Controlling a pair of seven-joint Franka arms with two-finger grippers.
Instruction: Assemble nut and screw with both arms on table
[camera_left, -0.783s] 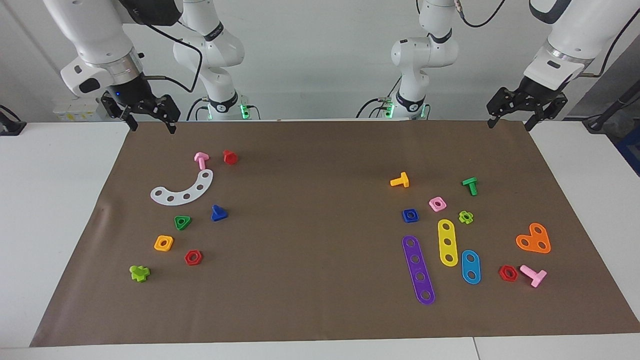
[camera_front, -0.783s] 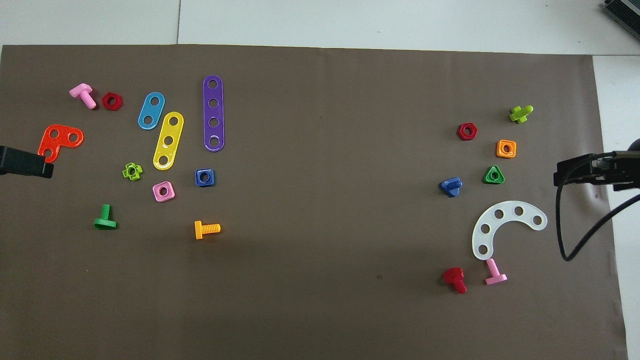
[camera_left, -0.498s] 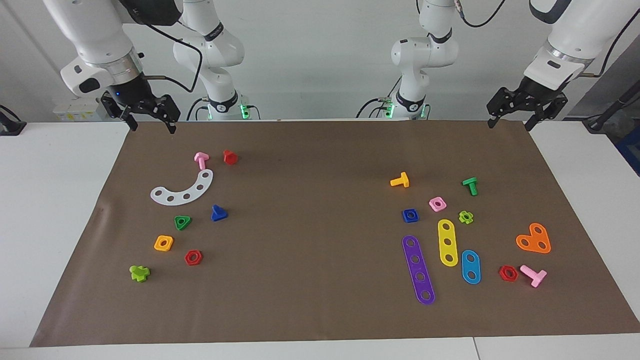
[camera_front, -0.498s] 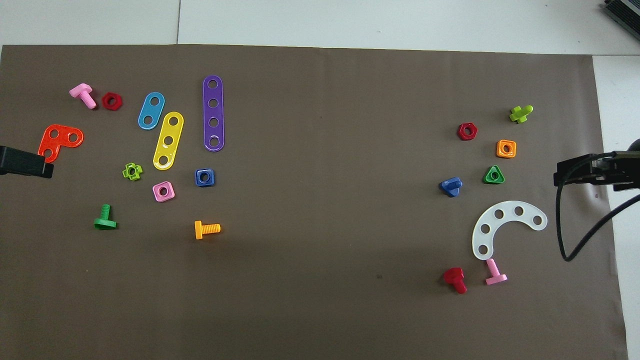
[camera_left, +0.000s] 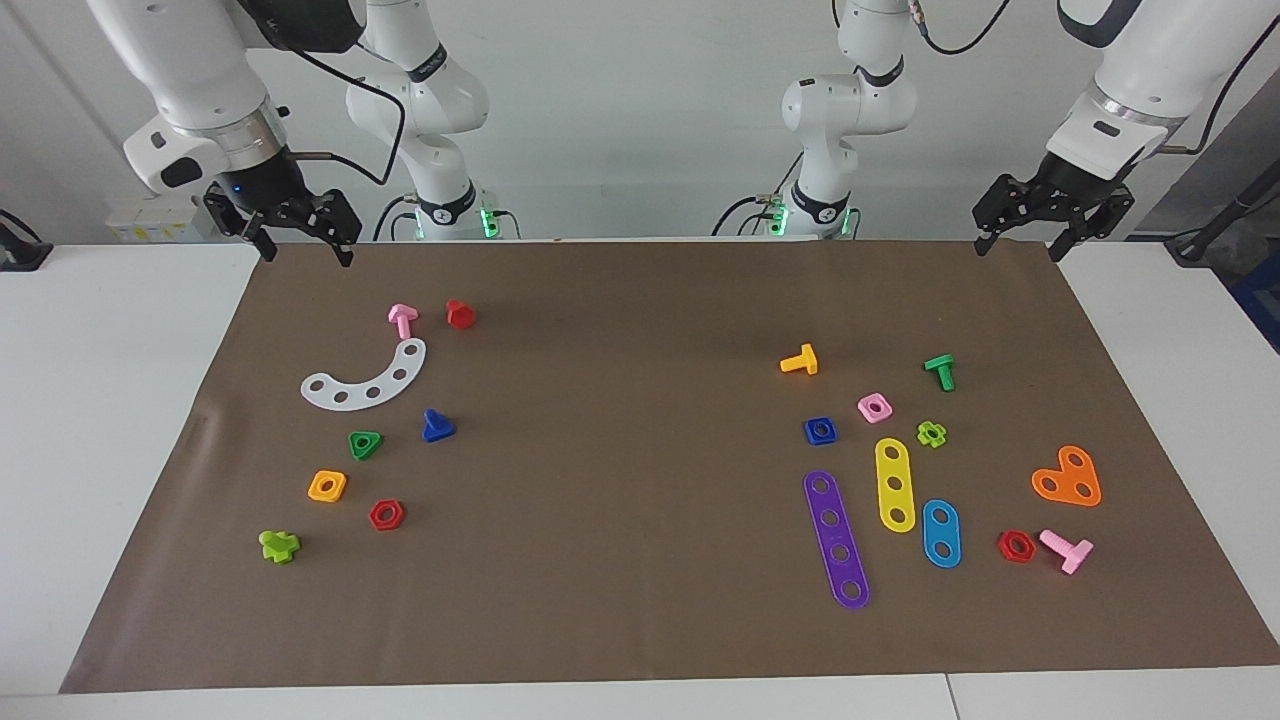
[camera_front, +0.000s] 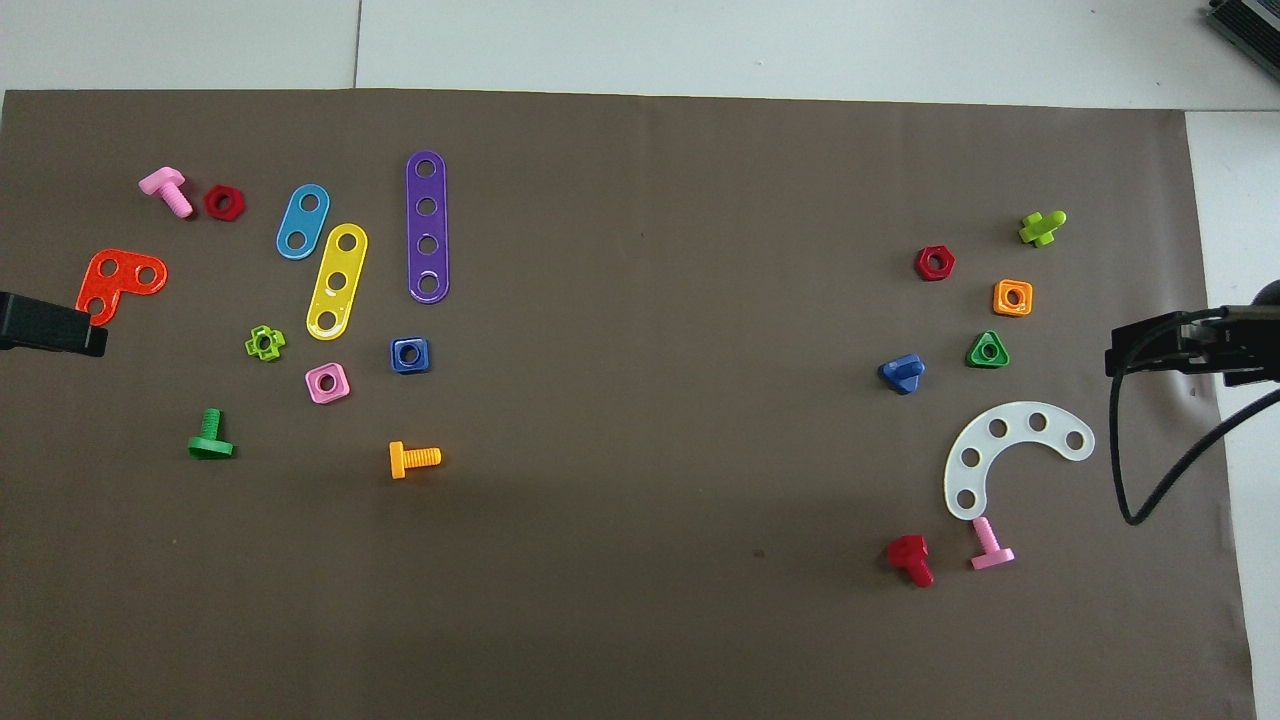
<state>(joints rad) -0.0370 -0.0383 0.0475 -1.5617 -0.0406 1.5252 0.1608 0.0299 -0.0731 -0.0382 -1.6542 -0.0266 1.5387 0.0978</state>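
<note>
On the brown paper sheet I see the blue square nut lying beside the pink square nut, toward the left arm's end. My blue triangular-head screw rests near the green triangular nut. Both grippers hang empty over the sheet's left and right edges, left gripper and right gripper, fingers spread apart.

I see a blue square plastic nut, a blue triangular-headed plastic screw, and a plain brown paper sheet on the white table.
</note>
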